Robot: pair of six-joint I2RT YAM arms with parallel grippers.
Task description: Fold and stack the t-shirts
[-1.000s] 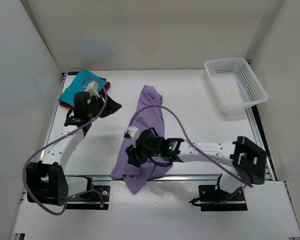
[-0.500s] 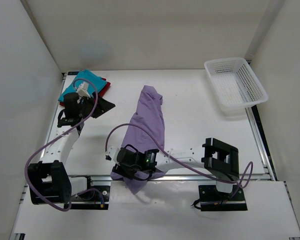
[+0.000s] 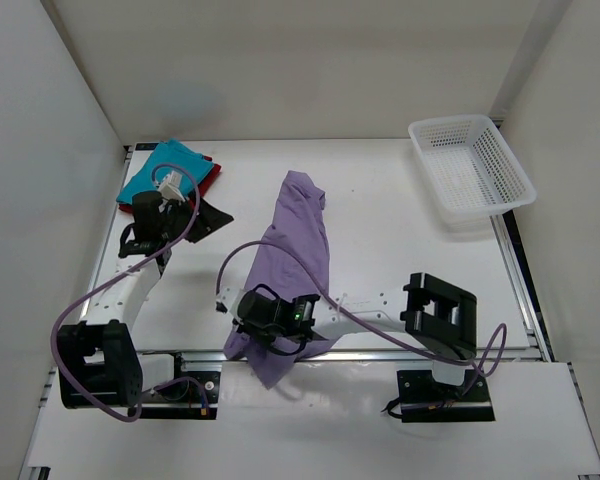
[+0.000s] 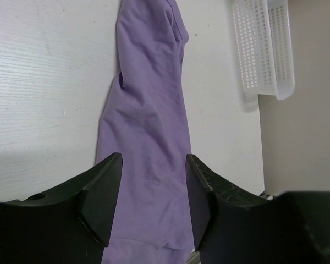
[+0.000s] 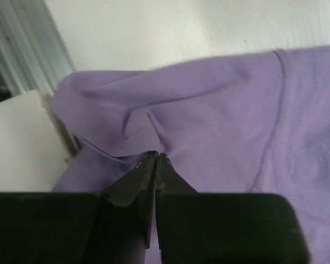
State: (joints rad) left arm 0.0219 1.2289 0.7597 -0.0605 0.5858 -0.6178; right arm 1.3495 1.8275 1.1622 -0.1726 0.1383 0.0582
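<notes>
The lavender t-shirt [image 3: 298,240] lies crumpled lengthwise in the middle of the table, its near end hanging over the front edge. My right gripper [image 3: 248,330] is shut on a pinched fold of that shirt near its near-left edge; the right wrist view shows the fingertips [image 5: 155,156] closed on the lavender fabric [image 5: 220,110]. At the back left, the teal t-shirt [image 3: 163,166] lies folded on the dark red t-shirt [image 3: 209,178]. My left gripper [image 3: 212,214] hovers open just in front of that pile, holding nothing. Between its fingers [image 4: 154,159] the lavender shirt [image 4: 148,110] shows farther off.
A white mesh basket [image 3: 470,165] stands at the back right corner and also shows as the basket [image 4: 264,49] in the left wrist view. White walls close the table on three sides. Metal rails run along the front edge [image 3: 380,352].
My right arm swung toward the near-left end of the lavender shirt and its gripper went from open to shut on the fabric. My left arm drew back slightly to the left, still open.
</notes>
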